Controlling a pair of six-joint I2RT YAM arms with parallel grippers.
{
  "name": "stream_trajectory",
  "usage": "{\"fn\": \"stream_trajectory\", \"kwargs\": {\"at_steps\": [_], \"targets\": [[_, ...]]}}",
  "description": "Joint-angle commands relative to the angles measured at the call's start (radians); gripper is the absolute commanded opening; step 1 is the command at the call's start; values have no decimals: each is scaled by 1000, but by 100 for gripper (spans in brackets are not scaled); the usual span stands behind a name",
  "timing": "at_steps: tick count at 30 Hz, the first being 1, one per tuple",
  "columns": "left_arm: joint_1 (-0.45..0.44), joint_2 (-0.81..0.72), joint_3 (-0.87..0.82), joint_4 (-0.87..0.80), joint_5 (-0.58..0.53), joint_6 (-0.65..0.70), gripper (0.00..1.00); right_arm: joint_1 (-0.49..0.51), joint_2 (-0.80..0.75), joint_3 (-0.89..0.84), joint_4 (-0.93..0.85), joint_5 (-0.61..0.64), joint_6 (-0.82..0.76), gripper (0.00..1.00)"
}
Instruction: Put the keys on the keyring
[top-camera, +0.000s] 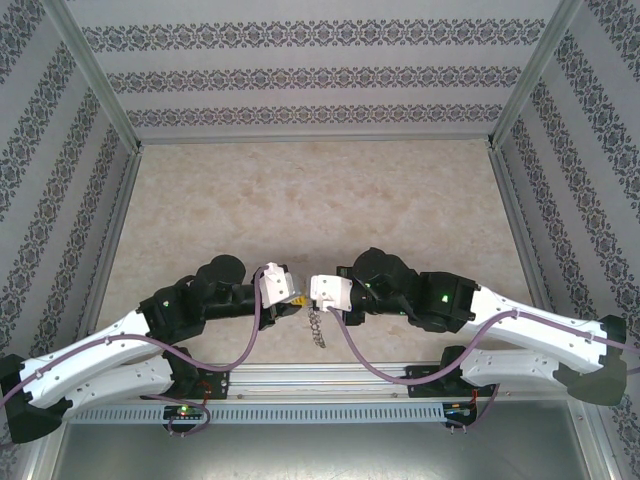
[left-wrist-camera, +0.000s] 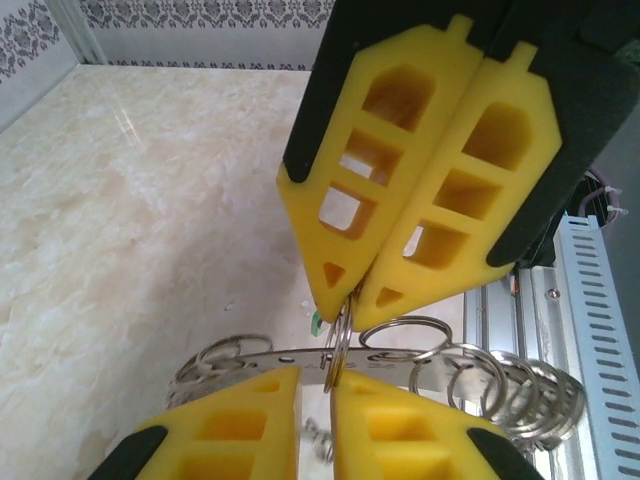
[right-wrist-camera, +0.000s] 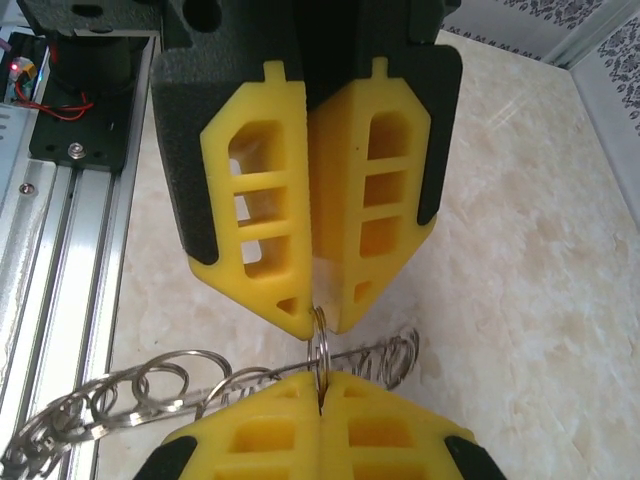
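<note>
Left end effector: the yellow-padded left end effector (left-wrist-camera: 316, 390) is seen with its jaws parted by a narrow gap. The wire loop stands in that gap, but whether it is actually pinched cannot be told.
Key: the tiny key with the bright green head (left-wrist-camera: 315, 322) is glimpsed just beside the loop, at the tips of the other end effector. Its stem is hidden, so it cannot be said whether it is threaded.
Wire loop: one small thin steel wire loop (left-wrist-camera: 341, 345) is presented edge-on between the two end effectors, over the marbled beige worktop (top-camera: 320, 200).
Keyring: the flat dark-grey metal keyring fringed with wire loops (top-camera: 318, 328) is trailed from the meeting point towards the near edge.
Right end effector: the yellow-padded right end effector (right-wrist-camera: 320, 392) is clenched on the same loop, the wire being caught in the seam of its pads.
Step in hand: this is judged to be the working of the key onto the loop.
How it is done well: the loop is best anchored by the clenched side while the parted side is re-seated on the wire alone, with the green head left free. Pulls are best made small and along the loop's plane, so that the wire is not twisted out.
Risk: the key may be dropped if both grips are eased at once.
</note>
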Motion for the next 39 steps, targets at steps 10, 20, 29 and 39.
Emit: {"fn": "stream_trajectory", "kwargs": {"at_steps": [10,20,29,39], "targets": [[-9,-2,-40,166,8,-48,3,17,11,1,94,11,47,0],[-9,-60,-72,250,26,-66,0,20,-53,-60,140,-98,55,5],[-9,-89,-152,534,171,-135,0,20,-106,-102,167,-144,84,12],[-9,-140,-203,643,212,-187,0,16,-147,-124,186,-122,90,11]]}}
